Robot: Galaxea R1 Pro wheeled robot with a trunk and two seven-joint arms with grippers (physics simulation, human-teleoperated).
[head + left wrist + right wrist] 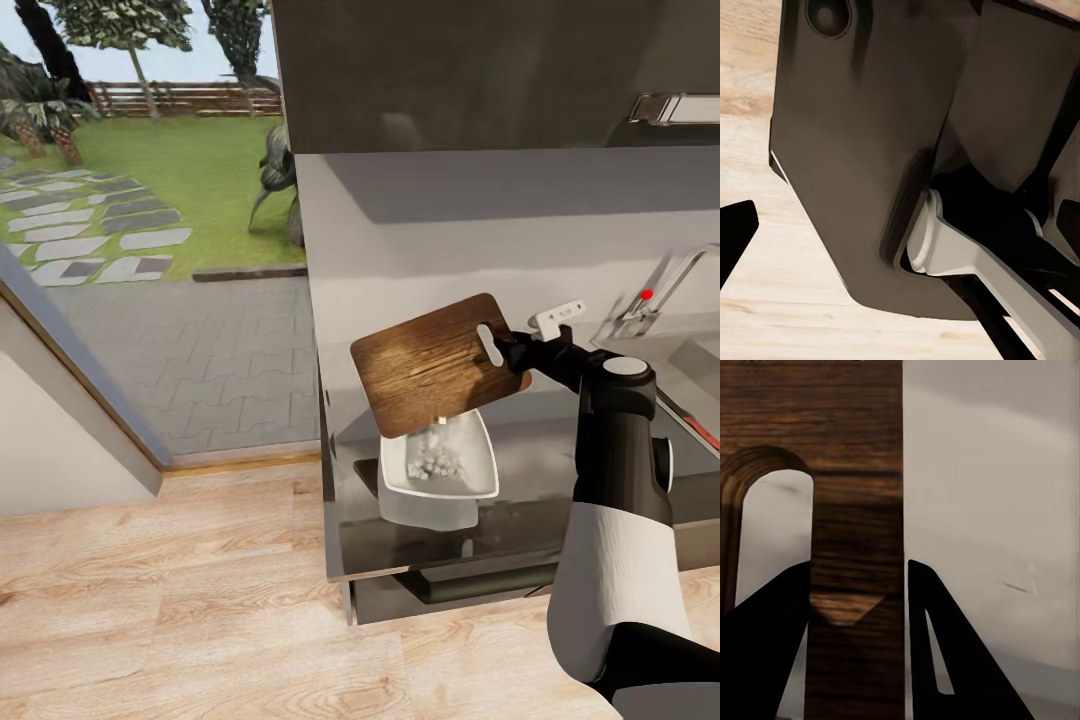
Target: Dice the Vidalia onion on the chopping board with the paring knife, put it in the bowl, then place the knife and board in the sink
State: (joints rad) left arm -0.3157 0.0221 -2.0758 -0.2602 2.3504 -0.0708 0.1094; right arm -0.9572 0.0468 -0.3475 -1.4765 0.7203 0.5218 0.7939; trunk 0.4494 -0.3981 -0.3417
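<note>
One gripper point(512, 352) (right) tilts chopping board point(435, 365) over bowl point(438, 468).

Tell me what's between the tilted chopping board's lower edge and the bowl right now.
In the head view, a few diced onion cubes are falling from the chopping board toward the bowl; otherwise that gap is bare.

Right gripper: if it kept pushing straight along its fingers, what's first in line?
The chopping board itself: the right gripper is clamped on its handle end, so the board fills the line between the fingers. Past the board's edge, the head view suggests the grey wall behind the countertop, but depth is unclear.
</note>
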